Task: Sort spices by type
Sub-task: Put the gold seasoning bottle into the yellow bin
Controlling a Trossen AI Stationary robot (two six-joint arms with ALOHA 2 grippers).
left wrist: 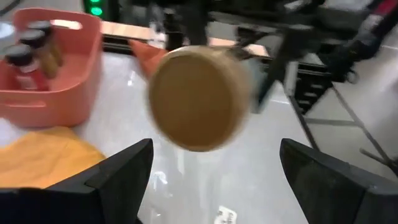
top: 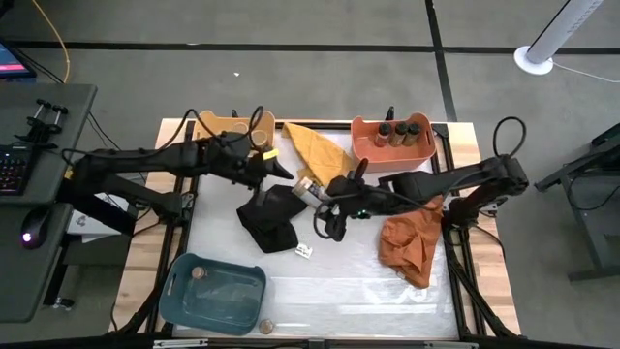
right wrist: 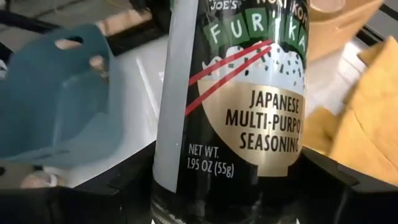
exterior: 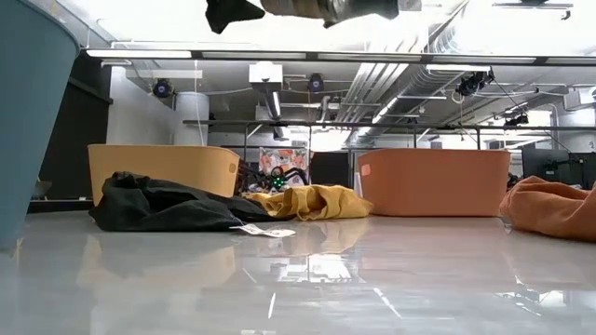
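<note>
A dark spice jar with a furikake label [right wrist: 236,93] and a round tan top [left wrist: 196,96] is held in the air over the middle of the table, between both grippers [top: 308,187]. My right gripper [top: 325,194] is shut on it [right wrist: 217,205]. My left gripper [top: 283,174] is open, facing the jar's tan top, with its fingers [left wrist: 216,149] to either side of the top and apart from it. Three more jars [top: 398,131] stand in the orange bin [top: 392,155]. One tan-topped jar [top: 199,274] is in the blue bin [top: 232,296]. My right gripper pinches the jar's dark body near its bottom end [right wrist: 186,193] between its two fingers, one on each side. The fingers come slanting down from the table's right. The jar sticks out beyond them, its tan top toward my left gripper, lifted clear of the table.
A yellow bin [top: 232,131] stands at the far left. A black cloth [top: 271,218], a yellow cloth [top: 315,150] and an orange cloth [top: 412,242] lie on the table. A small white tag [top: 304,250] lies mid-table, and a round tan top [top: 266,327] shows at the near edge.
</note>
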